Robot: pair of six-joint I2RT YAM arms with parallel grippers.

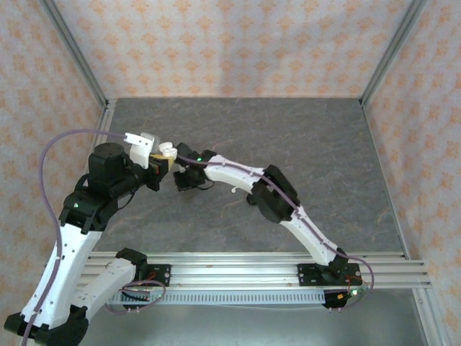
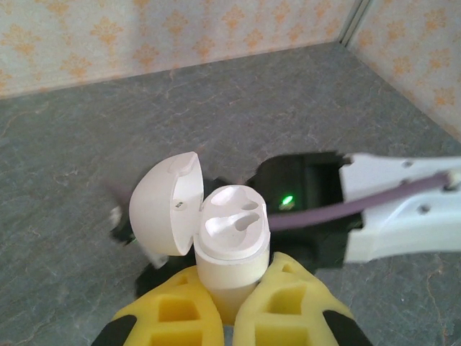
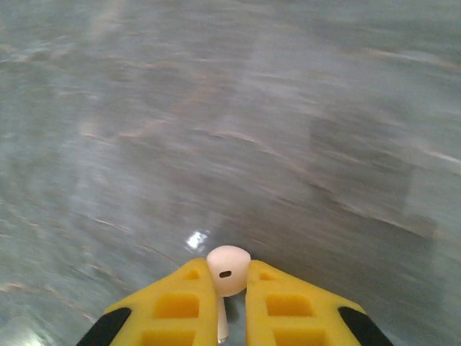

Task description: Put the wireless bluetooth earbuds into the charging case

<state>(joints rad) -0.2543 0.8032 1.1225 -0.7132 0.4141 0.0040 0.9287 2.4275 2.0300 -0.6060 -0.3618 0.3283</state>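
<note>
My left gripper [image 2: 229, 292] is shut on a white charging case [image 2: 230, 241], held upright with its round lid [image 2: 162, 205] swung open to the left. Both earbud wells in the case top look vacant. From above, the case [image 1: 166, 151] sits at the left gripper's [image 1: 160, 164] tip, left of centre on the table. My right gripper [image 3: 229, 288] is shut on a white earbud [image 3: 228, 270], bulb forward and stem back between the yellow fingers [image 3: 184, 295]. The right gripper [image 1: 189, 178] hovers just right of the case. The black earbuds are out of view, and the second white earbud lies on the table by the right forearm.
The grey stone-patterned table [image 1: 324, 158] is walled by patterned panels on three sides. The second white earbud [image 1: 233, 192] lies on the table near the right arm's forearm. The right arm's body with its purple cable [image 2: 338, 210] crosses close behind the case in the left wrist view.
</note>
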